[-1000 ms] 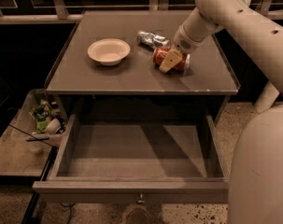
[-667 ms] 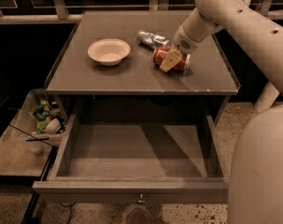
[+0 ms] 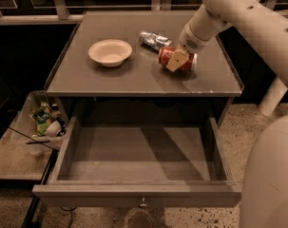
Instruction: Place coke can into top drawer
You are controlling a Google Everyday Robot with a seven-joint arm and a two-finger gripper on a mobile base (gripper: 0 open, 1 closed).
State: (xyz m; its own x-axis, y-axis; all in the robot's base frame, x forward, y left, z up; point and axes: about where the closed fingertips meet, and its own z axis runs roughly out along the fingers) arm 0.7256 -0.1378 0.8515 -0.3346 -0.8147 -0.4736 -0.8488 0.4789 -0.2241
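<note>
The coke can (image 3: 168, 56) is red and lies on its side on the table top (image 3: 134, 77), right of the middle. My gripper (image 3: 177, 60) comes down from the upper right and sits right on the can, covering its middle. The top drawer (image 3: 134, 194) under the table top is pulled wide open toward me. Its floor is bare, and its small metal knob (image 3: 143, 203) shows on the front panel.
A white bowl (image 3: 110, 52) stands on the left of the table top. A silver foil-like can (image 3: 153, 40) lies just behind the coke can. A low shelf (image 3: 15, 160) with packets and small items sits left of the drawer. My arm and base fill the right side.
</note>
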